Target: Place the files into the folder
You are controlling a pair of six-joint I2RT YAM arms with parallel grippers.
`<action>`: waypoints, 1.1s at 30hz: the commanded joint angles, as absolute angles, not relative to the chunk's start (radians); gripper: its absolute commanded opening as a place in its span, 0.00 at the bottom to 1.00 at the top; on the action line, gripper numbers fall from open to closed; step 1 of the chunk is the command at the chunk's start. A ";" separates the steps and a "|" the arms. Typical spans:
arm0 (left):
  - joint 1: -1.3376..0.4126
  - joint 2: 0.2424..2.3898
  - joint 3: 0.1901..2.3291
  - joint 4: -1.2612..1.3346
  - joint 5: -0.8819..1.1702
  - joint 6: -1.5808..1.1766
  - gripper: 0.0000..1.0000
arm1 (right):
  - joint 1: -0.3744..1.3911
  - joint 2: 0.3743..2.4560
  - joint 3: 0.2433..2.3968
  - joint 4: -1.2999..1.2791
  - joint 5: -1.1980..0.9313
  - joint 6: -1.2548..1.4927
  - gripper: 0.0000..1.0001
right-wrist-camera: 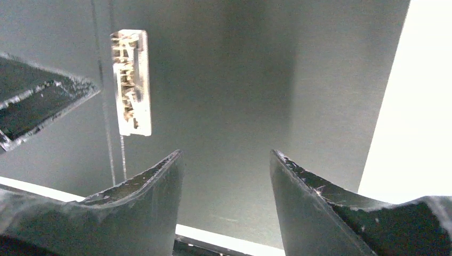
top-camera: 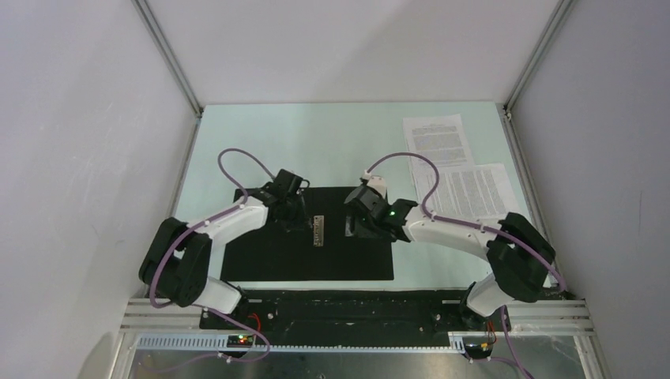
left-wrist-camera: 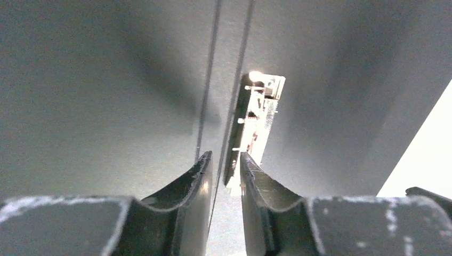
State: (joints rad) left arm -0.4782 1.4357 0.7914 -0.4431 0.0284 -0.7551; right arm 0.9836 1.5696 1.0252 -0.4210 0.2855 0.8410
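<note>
The folder [top-camera: 269,253] lies open on the table, black inside up, with its metal clip [top-camera: 318,230] along the middle. Two files, white printed sheets [top-camera: 434,139] [top-camera: 474,193], lie at the back right, off the folder. My left gripper [top-camera: 303,215] hangs low over the spine. In the left wrist view its jaws [left-wrist-camera: 225,156] stand a narrow gap apart, the near end of the clip [left-wrist-camera: 258,112] sitting at that gap close to the right finger. My right gripper [top-camera: 353,225] [right-wrist-camera: 226,153] is open and empty over the folder's right half [right-wrist-camera: 224,80], beside the clip [right-wrist-camera: 131,82].
Pale table surface [top-camera: 332,142] surrounds the folder, with white walls on three sides. The arms' bases and a black rail [top-camera: 355,308] run along the near edge. A finger [right-wrist-camera: 37,101] of the left gripper shows at the left of the right wrist view.
</note>
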 commanded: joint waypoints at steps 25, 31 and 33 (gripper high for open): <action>-0.827 1.501 0.860 -0.377 -0.066 -1.236 0.09 | 0.873 1.322 0.815 -0.382 0.251 0.765 0.64; -0.808 1.531 0.938 -0.342 0.006 -1.162 0.23 | 0.895 1.342 0.816 -0.348 0.262 0.786 0.64; -0.775 1.508 0.934 -0.343 0.026 -1.116 0.27 | 0.917 1.349 0.821 -0.330 0.262 0.794 0.64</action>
